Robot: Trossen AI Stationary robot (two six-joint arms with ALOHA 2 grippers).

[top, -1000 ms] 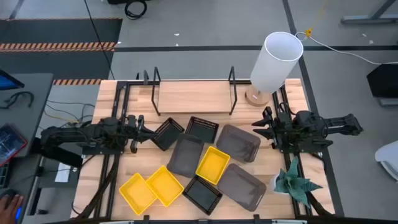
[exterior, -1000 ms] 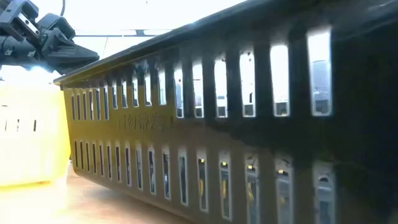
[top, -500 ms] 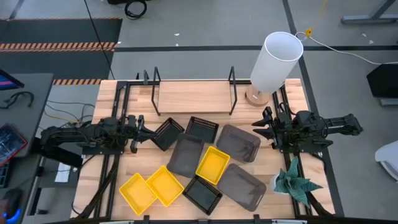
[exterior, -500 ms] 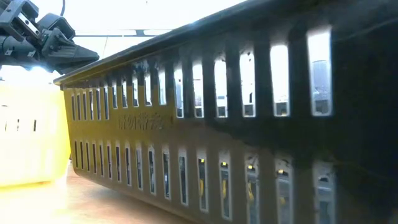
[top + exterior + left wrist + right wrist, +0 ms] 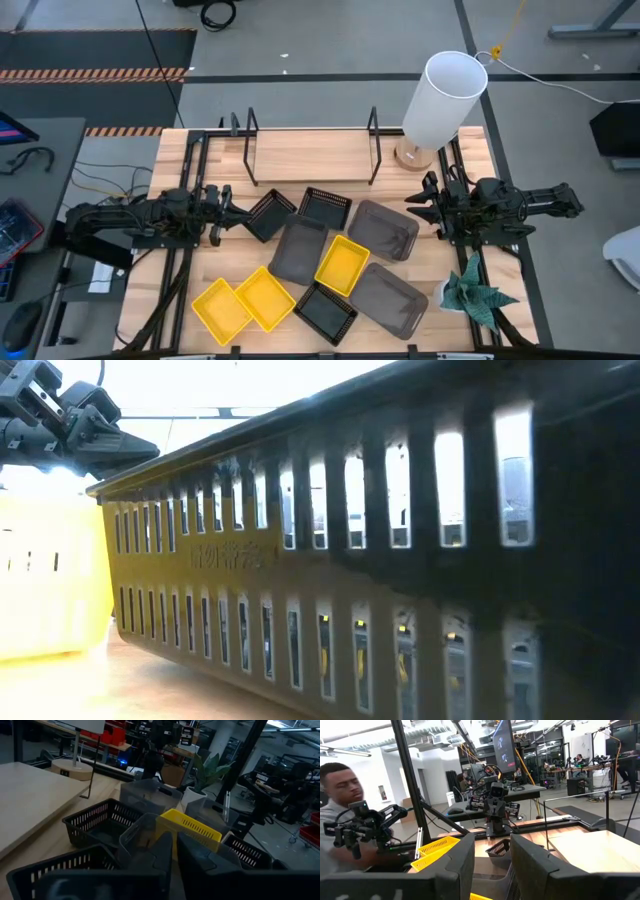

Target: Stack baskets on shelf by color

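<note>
Baskets [image 5: 340, 262] scattered on counter [image 5: 460, 330] before bare shelf [image 5: 310, 155]. Left tool [image 5: 238, 213] beside black basket [image 5: 268, 214], right tool [image 5: 415, 207] beside grey basket [image 5: 384, 229]; left shut, right parted, both holding nothing.

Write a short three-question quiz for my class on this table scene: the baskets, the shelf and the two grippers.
1. Multiple choice: how many yellow baskets lie on the table? A) two B) three C) five
2. True or false: the wooden shelf already holds a stack of baskets.
3. Fill in: the left gripper hovers beside a black mesh basket, and the right gripper hovers beside a ____ basket.

Key
1. B: two sit side by side near the front edge, one rests tilted on the grey ones in the middle.
2. False: the shelf plank is bare.
3. Grey. The left gripper is shut, the right one is part open, and both hold nothing.
</note>
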